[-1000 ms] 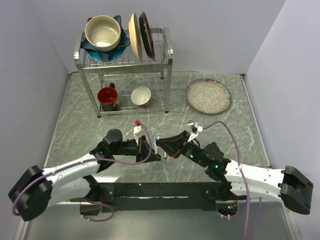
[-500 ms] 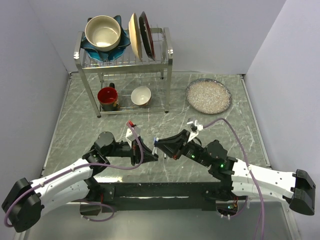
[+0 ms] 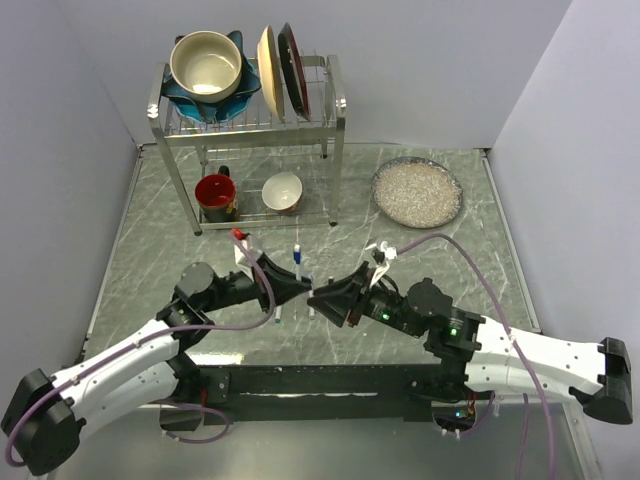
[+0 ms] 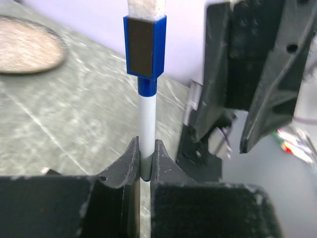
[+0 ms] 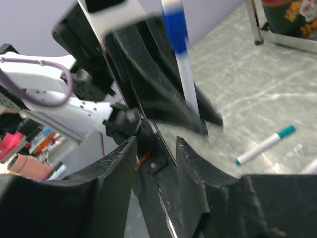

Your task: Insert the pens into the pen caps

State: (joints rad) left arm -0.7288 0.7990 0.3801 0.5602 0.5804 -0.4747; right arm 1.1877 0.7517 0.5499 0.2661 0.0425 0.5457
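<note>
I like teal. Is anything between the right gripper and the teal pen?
Not directly: the teal pen lies aside on the table. But the left gripper, holding the blue pen, sits right before the right gripper.

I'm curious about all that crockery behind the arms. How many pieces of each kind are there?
Bowls: 3 (cream bowl, teal wavy bowl, small white bowl)
Plates: 3 (cream plate and dark red plate standing upright, speckled plate lying flat)
Mugs: 1 (red mug)
Total: 7
</note>
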